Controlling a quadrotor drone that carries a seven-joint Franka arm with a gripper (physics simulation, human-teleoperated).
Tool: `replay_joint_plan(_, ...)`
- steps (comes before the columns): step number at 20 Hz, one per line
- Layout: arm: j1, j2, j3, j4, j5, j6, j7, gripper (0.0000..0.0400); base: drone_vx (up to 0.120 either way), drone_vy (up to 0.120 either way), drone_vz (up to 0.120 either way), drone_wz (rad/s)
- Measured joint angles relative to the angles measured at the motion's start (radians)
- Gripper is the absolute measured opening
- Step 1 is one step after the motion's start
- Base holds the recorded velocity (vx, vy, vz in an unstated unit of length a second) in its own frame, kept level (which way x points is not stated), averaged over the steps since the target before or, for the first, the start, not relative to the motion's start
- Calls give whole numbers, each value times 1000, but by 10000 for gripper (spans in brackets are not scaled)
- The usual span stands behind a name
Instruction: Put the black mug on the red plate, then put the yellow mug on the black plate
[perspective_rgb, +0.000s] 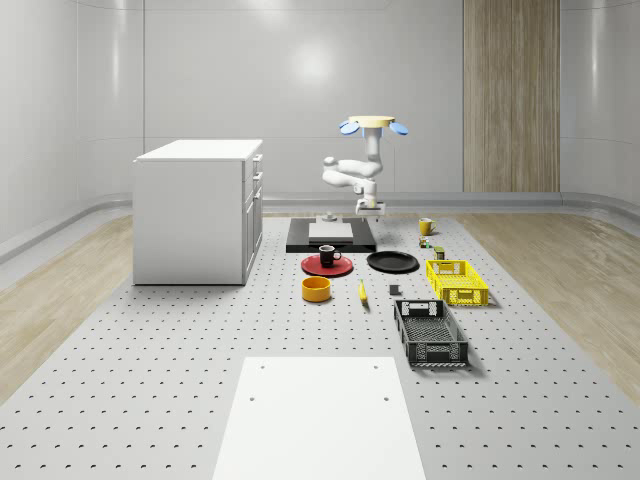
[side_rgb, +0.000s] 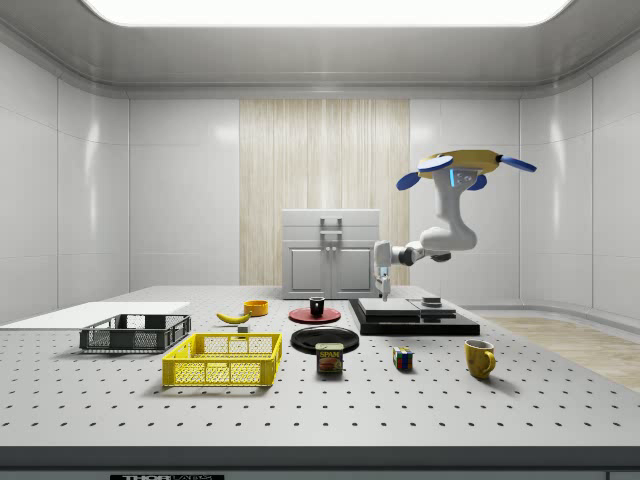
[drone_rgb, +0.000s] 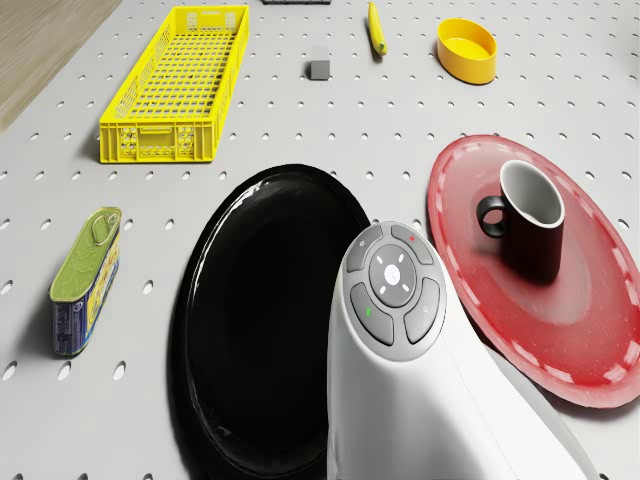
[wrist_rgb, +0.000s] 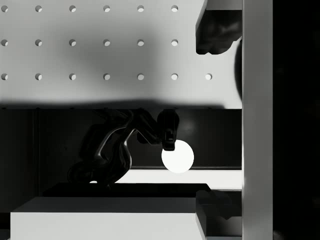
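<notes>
- Your drone (side_rgb: 458, 165) with its blue rotors hovers above the black landing pad (perspective_rgb: 331, 235) at the far end of the perforated grey table (perspective_rgb: 150, 340).
- The white arm folds down so your gripper (side_rgb: 383, 292) hangs just above the pad's edge, near the round glossy black plate (drone_rgb: 270, 310); I cannot tell whether its fingers are parted or closed.
- The black mug (drone_rgb: 530, 218) with a white inside stands upright on the round red plate (drone_rgb: 590, 330).
- The yellow mug (side_rgb: 480, 357) sits upright on the table, well apart from the black plate, at the side view's right.
- Between them on the table lie a tin can (side_rgb: 329, 357) and a coloured cube (side_rgb: 402, 358).
</notes>
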Motion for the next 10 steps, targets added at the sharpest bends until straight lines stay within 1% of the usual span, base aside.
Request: replay_joint_plan(10, 0, -1, 0, 0, 0, 1, 0, 400, -120, 120, 0, 0)
